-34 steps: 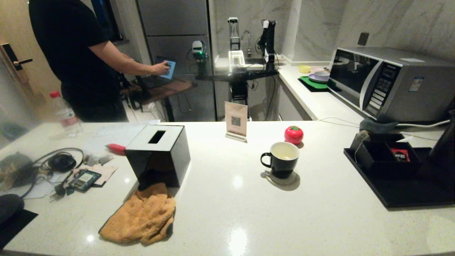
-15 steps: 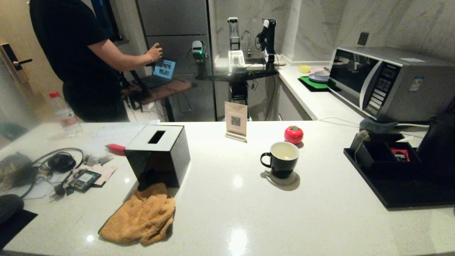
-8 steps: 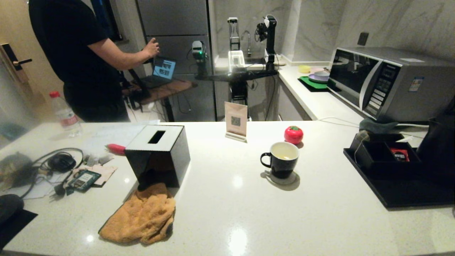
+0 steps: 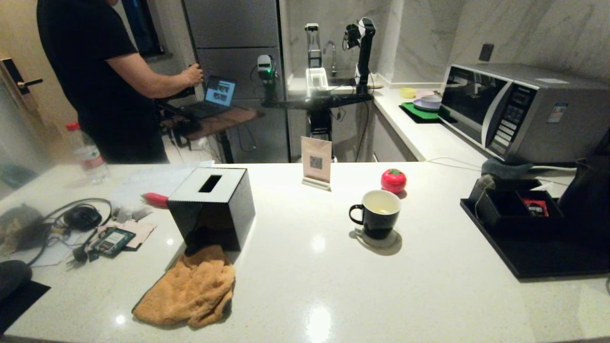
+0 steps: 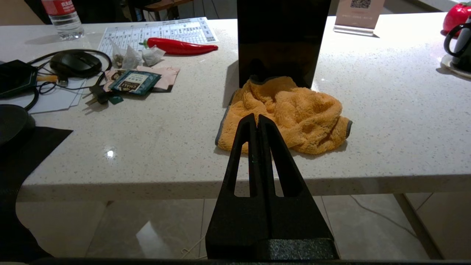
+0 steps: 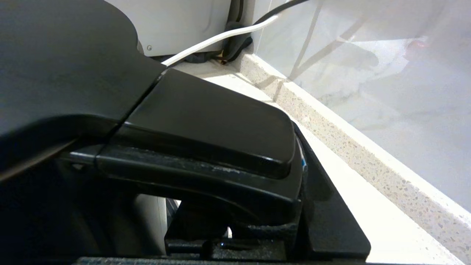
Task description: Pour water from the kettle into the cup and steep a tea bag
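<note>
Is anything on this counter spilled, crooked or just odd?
No spill shows. The orange towel lies crumpled against the black tissue box, short of the counter's near edge. A red chili pepper lies among cables and tea packets.

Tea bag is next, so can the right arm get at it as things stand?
Probably not yet: the right pincer looks clamped on the kettle handle, so it is occupied. The tea bag itself hangs uncovered on the black box corner, close beside the kettle.
</note>
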`<state>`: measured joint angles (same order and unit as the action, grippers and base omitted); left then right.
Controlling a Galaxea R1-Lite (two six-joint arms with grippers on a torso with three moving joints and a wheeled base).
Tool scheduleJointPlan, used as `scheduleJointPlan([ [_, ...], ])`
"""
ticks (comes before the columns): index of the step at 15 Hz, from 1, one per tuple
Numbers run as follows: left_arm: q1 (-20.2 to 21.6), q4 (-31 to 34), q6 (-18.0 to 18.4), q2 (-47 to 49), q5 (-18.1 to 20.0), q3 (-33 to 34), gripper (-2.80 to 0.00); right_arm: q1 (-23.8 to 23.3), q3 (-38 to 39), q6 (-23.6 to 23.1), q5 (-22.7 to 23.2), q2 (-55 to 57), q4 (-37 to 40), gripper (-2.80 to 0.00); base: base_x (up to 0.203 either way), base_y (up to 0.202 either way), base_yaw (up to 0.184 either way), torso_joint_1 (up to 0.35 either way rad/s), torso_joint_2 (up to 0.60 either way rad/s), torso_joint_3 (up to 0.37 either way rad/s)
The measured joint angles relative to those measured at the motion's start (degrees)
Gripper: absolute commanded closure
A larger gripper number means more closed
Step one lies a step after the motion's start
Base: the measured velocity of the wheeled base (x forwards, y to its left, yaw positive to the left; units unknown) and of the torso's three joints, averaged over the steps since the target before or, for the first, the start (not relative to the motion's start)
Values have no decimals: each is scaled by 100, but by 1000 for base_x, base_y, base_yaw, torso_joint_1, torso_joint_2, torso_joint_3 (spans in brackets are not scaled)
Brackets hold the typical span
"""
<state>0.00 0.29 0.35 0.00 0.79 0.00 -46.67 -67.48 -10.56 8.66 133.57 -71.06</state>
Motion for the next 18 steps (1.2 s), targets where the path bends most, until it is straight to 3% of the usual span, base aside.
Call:
scheduleJointPlan([
  [1, 0, -2, -2, 0, -2, 0, 0, 0, 3, -1, 5, 0, 4, -280, 0, 0, 0, 0, 0, 0],
  [12, 0, -3, -2, 0, -2, 0, 0, 9, 106, -7, 2, -41, -51, -280, 0, 0, 0, 0, 0, 0],
  [18, 0, -2, -2, 0, -2, 0, 0, 9, 680, 4, 13, -188, -481, -280, 0, 0, 0, 0, 0, 0],
])
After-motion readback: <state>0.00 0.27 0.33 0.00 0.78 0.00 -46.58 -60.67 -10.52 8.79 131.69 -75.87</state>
